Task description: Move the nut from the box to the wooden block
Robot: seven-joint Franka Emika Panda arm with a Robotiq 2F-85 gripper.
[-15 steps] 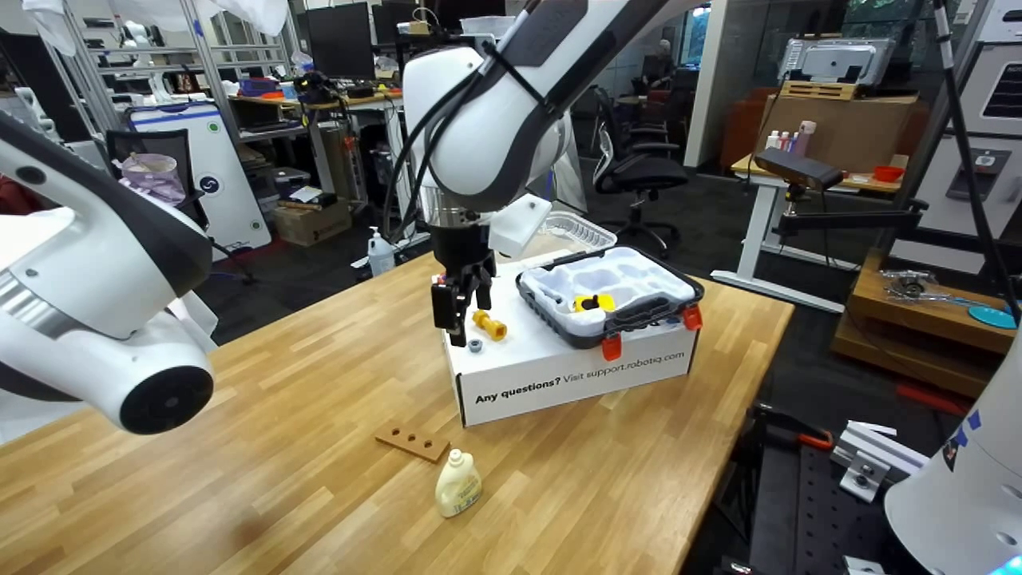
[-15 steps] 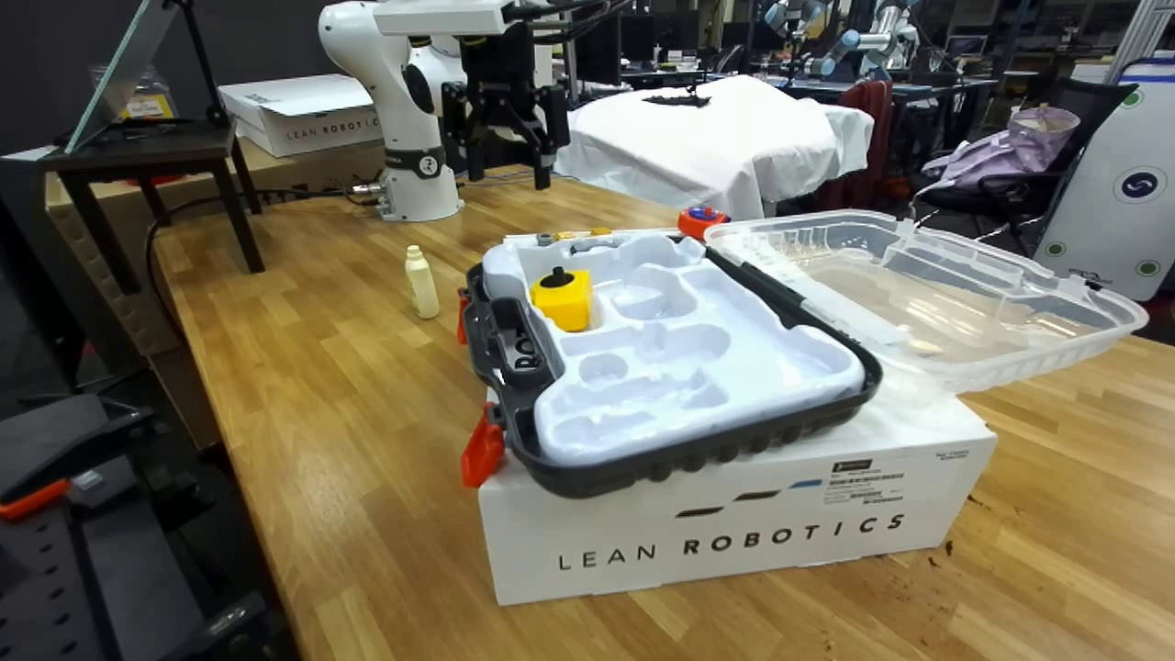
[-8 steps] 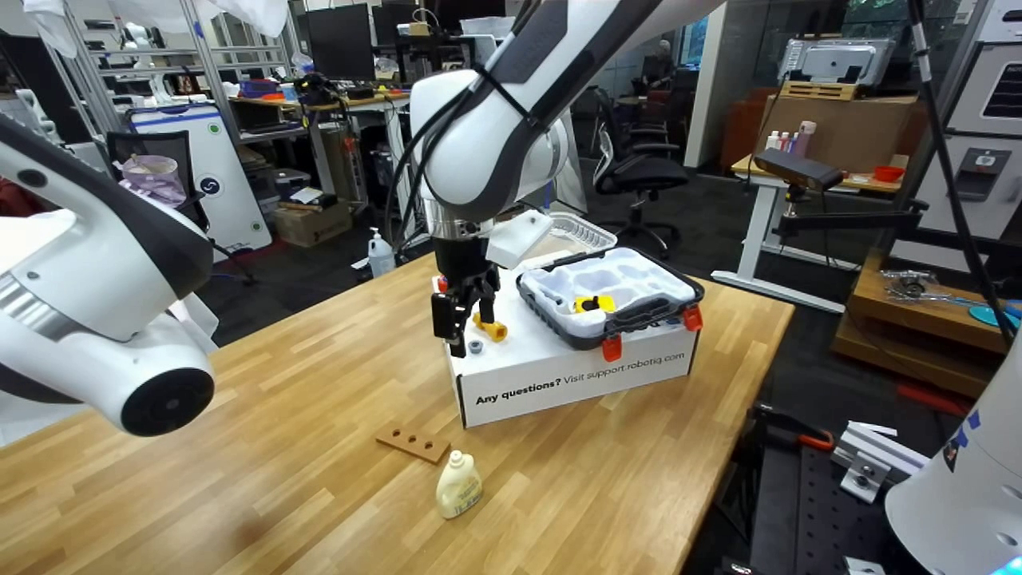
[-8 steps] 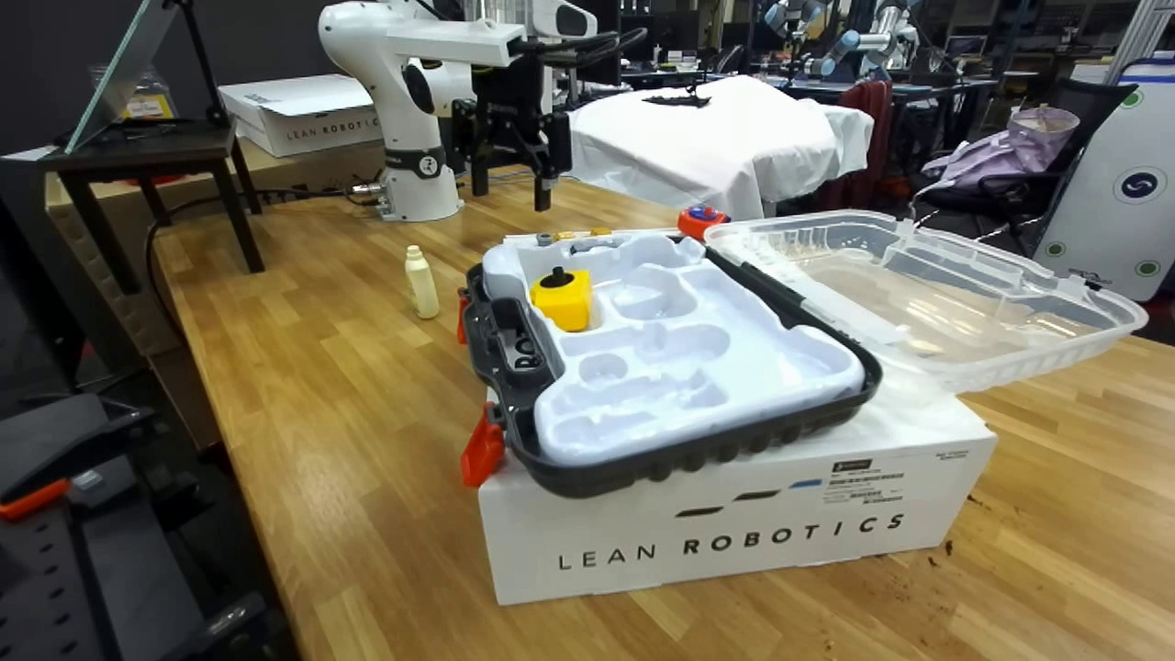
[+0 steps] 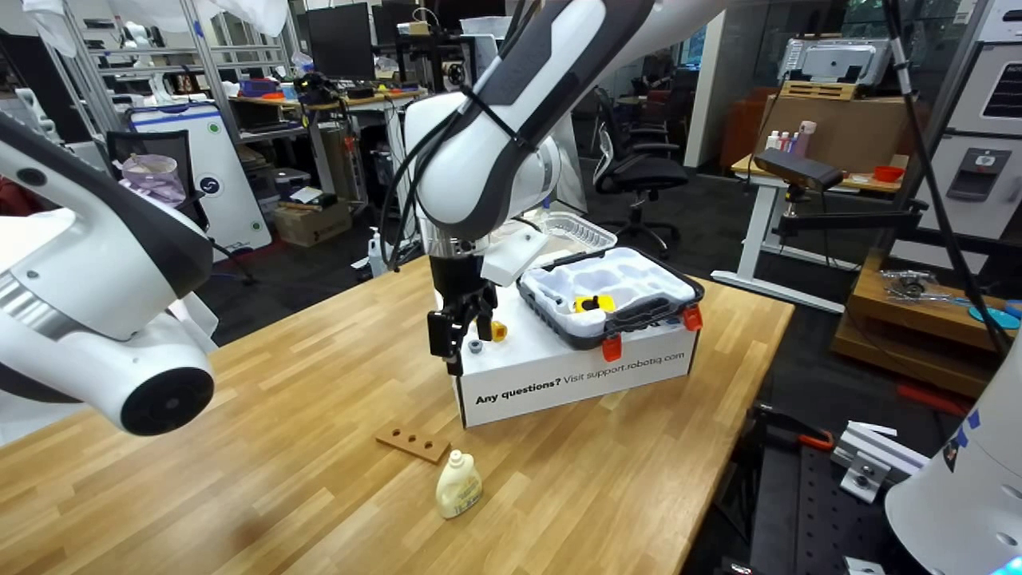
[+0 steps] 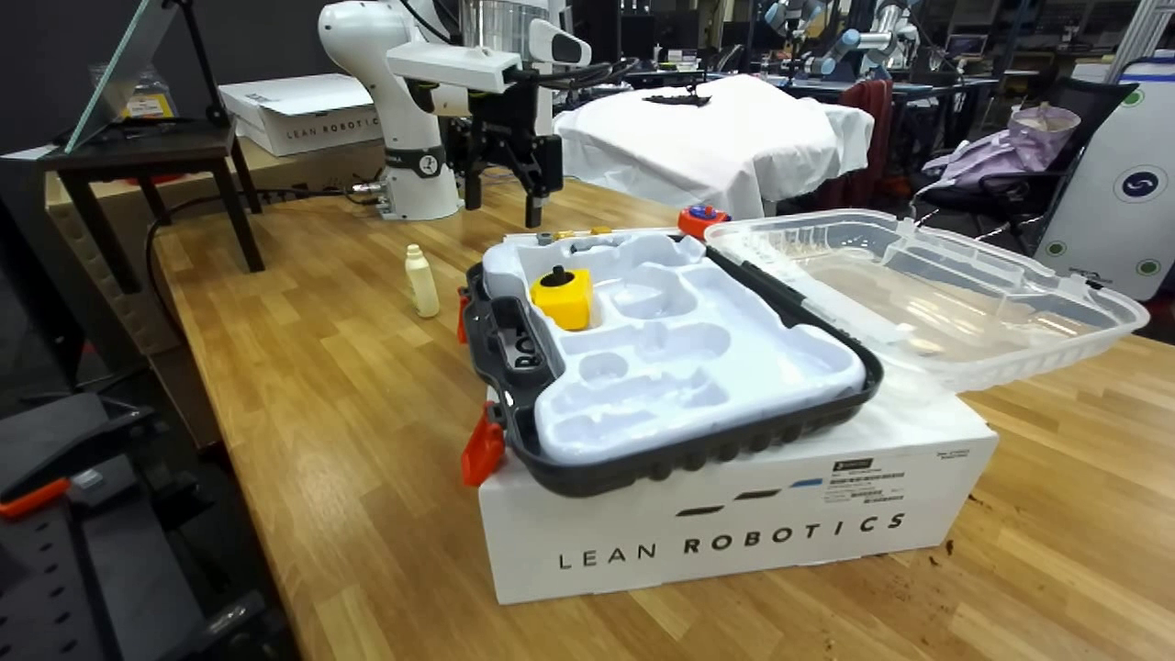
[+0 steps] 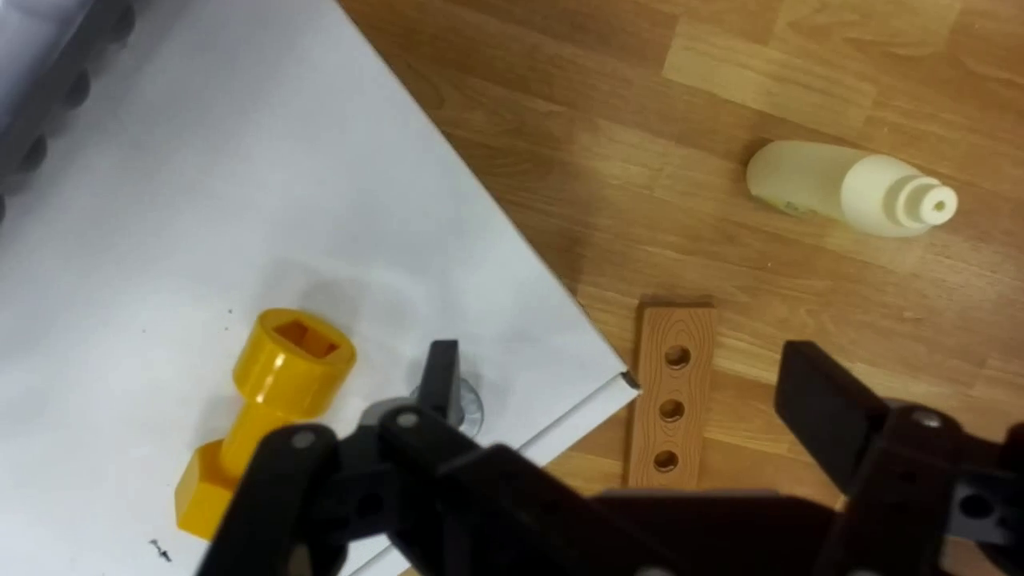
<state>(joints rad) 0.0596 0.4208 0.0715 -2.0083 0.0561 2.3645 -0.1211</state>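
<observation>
Fingers: one black gripper [image 6: 503,207] is hanging with its two fingers [image 7: 828,412] standing wide apart.
Nut: one small grey nut [image 5: 475,346] is lying on a low white cardboard box [image 5: 575,390], near a corner; it seems round, though a finger is partly covering it in the wrist view.
Block: one thin, grained, reddish-brown wooden block [image 7: 674,384] with three round holes is lying near the box.
Bolt: one glossy yellow bolt [image 7: 256,428] is lying near the nut.
Case: one open black case [image 6: 587,480] with a white moulded tray [image 6: 780,367] is resting on the box.
Bottle: one cream bottle [image 7: 836,186] is standing on a plank-patterned wooden table [image 6: 349,441].
Room: a black office chair [image 5: 639,174] is standing on dark flooring [image 5: 703,216].
</observation>
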